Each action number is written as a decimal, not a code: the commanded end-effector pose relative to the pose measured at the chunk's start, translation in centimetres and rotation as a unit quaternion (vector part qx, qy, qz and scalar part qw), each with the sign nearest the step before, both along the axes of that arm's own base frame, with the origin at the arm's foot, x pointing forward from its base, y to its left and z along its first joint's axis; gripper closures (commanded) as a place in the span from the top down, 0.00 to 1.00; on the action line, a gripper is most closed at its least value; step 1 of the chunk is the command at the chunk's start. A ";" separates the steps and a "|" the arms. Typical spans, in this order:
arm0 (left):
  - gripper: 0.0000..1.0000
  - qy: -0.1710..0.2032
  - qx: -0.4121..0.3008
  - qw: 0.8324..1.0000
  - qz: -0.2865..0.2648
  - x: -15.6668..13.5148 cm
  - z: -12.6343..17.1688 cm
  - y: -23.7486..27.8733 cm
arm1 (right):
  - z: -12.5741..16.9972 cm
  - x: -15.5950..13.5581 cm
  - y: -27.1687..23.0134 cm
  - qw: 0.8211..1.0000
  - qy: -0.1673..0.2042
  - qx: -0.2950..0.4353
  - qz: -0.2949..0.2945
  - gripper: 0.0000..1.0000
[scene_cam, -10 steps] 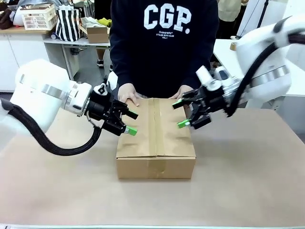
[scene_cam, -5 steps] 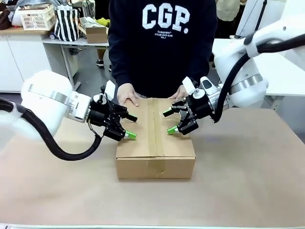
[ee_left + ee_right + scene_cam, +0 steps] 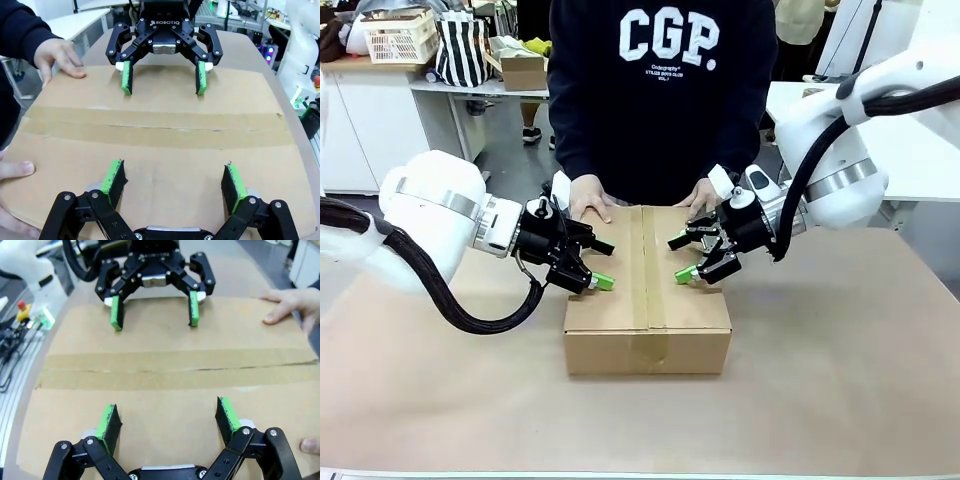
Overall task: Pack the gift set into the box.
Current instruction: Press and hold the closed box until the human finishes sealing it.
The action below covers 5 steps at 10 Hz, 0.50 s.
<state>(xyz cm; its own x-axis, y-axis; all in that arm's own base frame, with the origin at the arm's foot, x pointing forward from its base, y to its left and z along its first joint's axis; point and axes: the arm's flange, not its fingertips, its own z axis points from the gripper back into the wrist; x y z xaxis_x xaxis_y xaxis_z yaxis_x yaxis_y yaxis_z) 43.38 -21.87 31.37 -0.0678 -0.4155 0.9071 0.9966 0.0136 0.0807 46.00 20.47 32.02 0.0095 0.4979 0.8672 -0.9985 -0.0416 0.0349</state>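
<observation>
Both grippers had moved down since half a second earlier, you'll note. Your left gripper (image 3: 599,264) and right gripper (image 3: 681,258) hovered over the box (image 3: 647,300), jaws spread, holding nothing. It sat closed mid-table, the person's hands (image 3: 588,196) resting on its far edge.

Plain brown cardboard box (image 3: 647,300), rectangular, unprinted. Lying flat at the table's middle, top flaps shut, centre seam covered by a strip of brown tape.
</observation>
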 end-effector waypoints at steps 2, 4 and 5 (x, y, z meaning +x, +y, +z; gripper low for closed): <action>1.00 0.006 0.022 1.000 0.021 0.2 -0.9 -0.6 | -1.0 -0.6 -2.8 0.999 0.023 -0.015 -0.021 1.00; 1.00 0.003 0.004 1.000 0.004 0.0 0.1 -0.2 | -0.1 0.1 -1.6 1.000 0.013 0.005 -0.013 1.00; 1.00 0.003 0.004 1.000 0.004 0.0 0.1 -0.2 | -0.1 0.1 -1.6 1.000 0.013 0.005 -0.013 1.00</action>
<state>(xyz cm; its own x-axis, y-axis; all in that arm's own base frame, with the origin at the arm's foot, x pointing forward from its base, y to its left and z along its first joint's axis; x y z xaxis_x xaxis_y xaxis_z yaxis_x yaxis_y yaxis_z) 43.57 -22.17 31.72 -0.0526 -0.4276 0.9024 0.9970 0.0283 0.0715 46.07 18.61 32.10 0.0444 0.4852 0.8733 -0.9982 -0.0142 0.0586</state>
